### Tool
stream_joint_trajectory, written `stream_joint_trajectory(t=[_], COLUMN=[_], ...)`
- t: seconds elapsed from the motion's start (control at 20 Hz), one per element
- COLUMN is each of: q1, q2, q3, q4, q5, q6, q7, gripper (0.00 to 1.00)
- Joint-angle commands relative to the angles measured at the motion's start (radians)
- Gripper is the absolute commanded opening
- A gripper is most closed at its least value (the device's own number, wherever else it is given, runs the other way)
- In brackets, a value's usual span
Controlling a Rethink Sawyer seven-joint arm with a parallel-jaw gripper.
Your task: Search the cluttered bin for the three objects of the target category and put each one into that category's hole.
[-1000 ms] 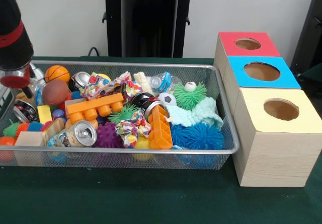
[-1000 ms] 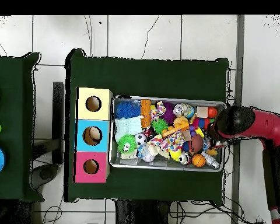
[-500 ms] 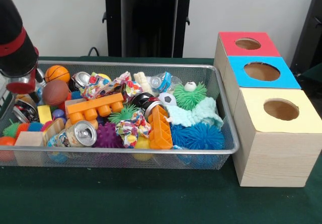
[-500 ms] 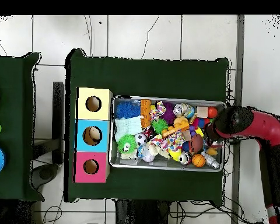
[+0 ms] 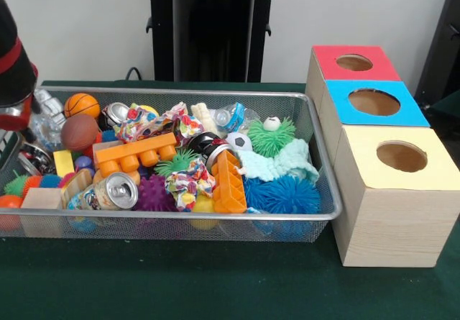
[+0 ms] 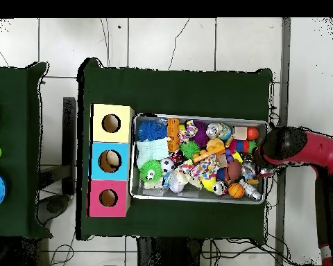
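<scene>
The wire bin (image 5: 316, 154), crammed with toys and cans, sits just beside three wooden boxes (image 5: 392, 190) with holed yellow, blue and red tops. The arm (image 6: 294, 145) hangs over the bin's end; whether its gripper is open, shut or loaded cannot be told.

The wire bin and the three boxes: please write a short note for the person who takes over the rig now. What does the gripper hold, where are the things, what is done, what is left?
Gripper: the arm is at the end of the wire bin opposite the boxes; the fingers are hidden, so open, shut or loaded cannot be told.
Things: the bin is full of mixed clutter, such as an orange toy block, a drink can, a small basketball and a blue spiky ball.
Boxes: the red box, blue box and yellow box stand in a row beside the bin.
Done: no drop into a hole can be seen.
Left: presumably all three target objects.
</scene>
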Motion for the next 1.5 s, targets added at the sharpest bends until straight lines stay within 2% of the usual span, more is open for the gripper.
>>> stream_joint_trajectory(t=[0.05, 0.4, 0.85, 1.5], q1=[0.034, 0.042, 0.048, 0.021], q2=[-0.032, -0.060, -0.050, -0.052], q3=[-0.087, -0.108, -0.125, -0.134], q4=[-0.061, -0.029, -0.017, 0.094], q5=[-0.060, -0.037, -0.014, 0.105], q6=[-0.051, -0.057, -0.079, -0.123], q7=[0.183, 0.166, 0.175, 0.228], gripper=[1.00, 1.00, 1.00, 1.00])
